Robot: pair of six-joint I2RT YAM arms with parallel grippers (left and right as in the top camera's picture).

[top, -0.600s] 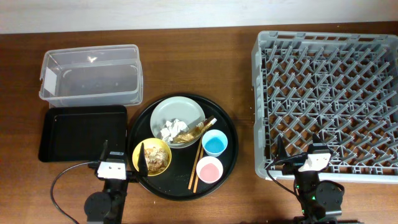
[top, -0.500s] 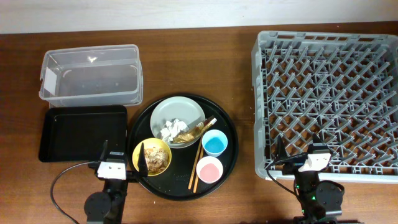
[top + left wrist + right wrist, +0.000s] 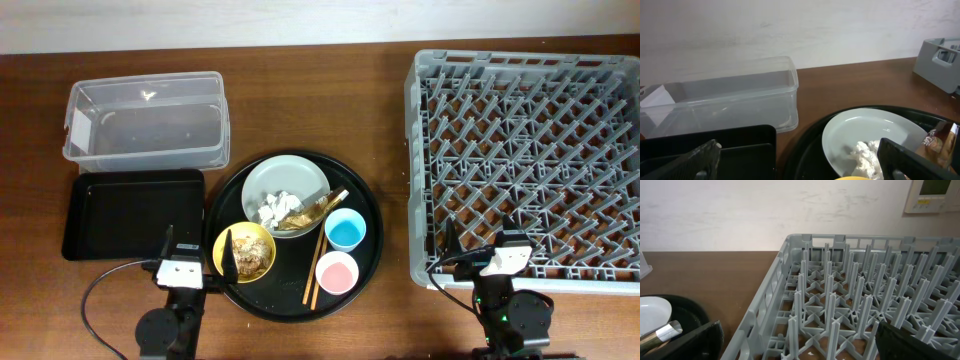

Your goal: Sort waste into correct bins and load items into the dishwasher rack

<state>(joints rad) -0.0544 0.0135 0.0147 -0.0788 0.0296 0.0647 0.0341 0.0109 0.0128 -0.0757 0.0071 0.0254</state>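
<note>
Left wrist view: our left gripper [image 3: 799,147] hangs empty, fingers spread wide, at the round black tray's [image 3: 290,292] seven o'clock. Our right gripper [image 3: 799,326], equally spread, sits at the dishwasher rack's [image 3: 790,245] seven o'clock corner. Crumpled tissue [image 3: 862,152] lies on the grey-green plate [image 3: 270,178], twelve o'clock on the tray. We'd pinch the tissue from above, clear of the gold wrapper [image 3: 300,215].

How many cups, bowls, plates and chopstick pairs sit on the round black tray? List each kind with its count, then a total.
Cups: 2 (blue cup, pink cup)
Bowls: 1 (yellow bowl)
Plates: 1 (grey-green plate)
Chopstick pairs: 1
Total: 5
</note>
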